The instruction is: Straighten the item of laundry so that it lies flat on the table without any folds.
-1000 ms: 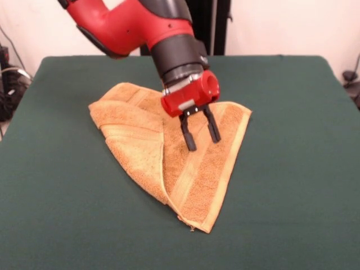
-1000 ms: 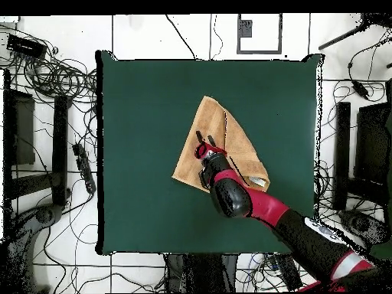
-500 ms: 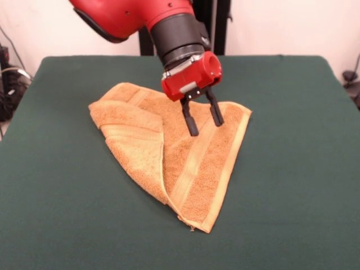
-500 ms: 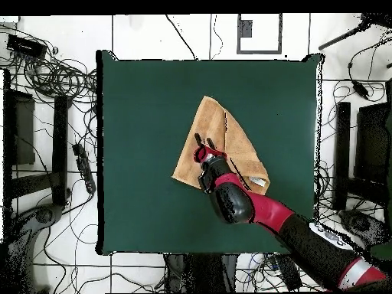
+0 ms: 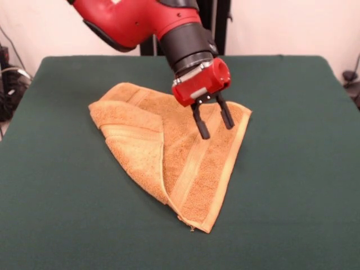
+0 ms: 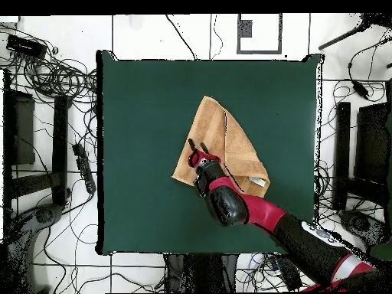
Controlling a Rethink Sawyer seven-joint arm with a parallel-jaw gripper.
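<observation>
Towel [image 5: 185, 163], orange-tan, folded over itself, lying mid-bench [image 5: 292, 185] w/ paler band showing. Arm [image 5: 140, 22] reaching down at a slant; hand [image 5: 215, 123] tilted, fingers spread, empty, poised just above towel's upper corner.

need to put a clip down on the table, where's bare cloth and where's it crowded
Bare green table lies all around the towel: wide strips at both side edges, the front edge and behind it. Crowded only at the middle, where the open pincer hangs over the towel's upper corner.
</observation>
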